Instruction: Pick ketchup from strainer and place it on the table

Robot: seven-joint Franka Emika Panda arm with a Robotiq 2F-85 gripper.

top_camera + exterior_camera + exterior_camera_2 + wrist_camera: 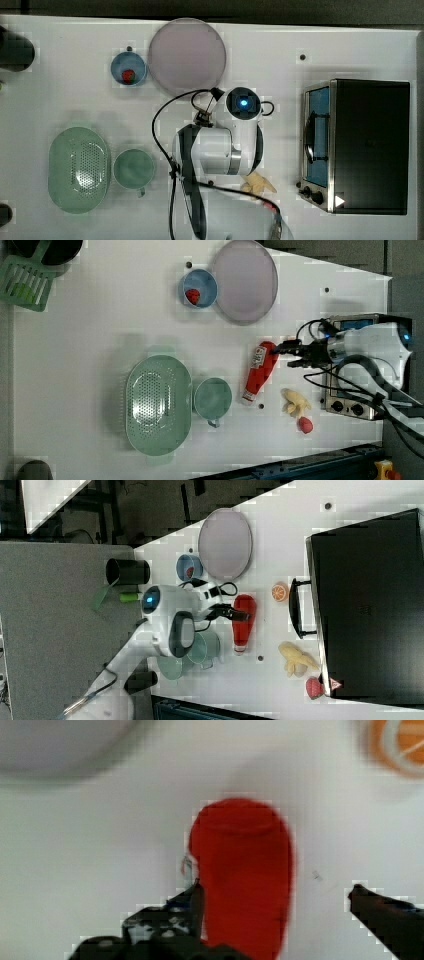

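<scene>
Now gripper (pixel 272 892) low over ketchup (pixel 260 371) lying on table (pixel 90 340), jaws apart, seemingly one finger touching

Red ketchup (pixel 260 371) with white label, pale green perforated strainer (pixel 158 404), white table (pixel 90 340)

plate (pixel 187 55) | blue bowl (pixel 128 68), red piece inside | green cup (pixel 133 168) | toaster oven (pixel 367 145)

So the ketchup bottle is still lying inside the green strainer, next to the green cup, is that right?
Not quite. The left view shows the ketchup lying on the white table, not in the strainer, which holds nothing. The green cup stands between the two, so the bottle is indeed next to the cup.
</scene>
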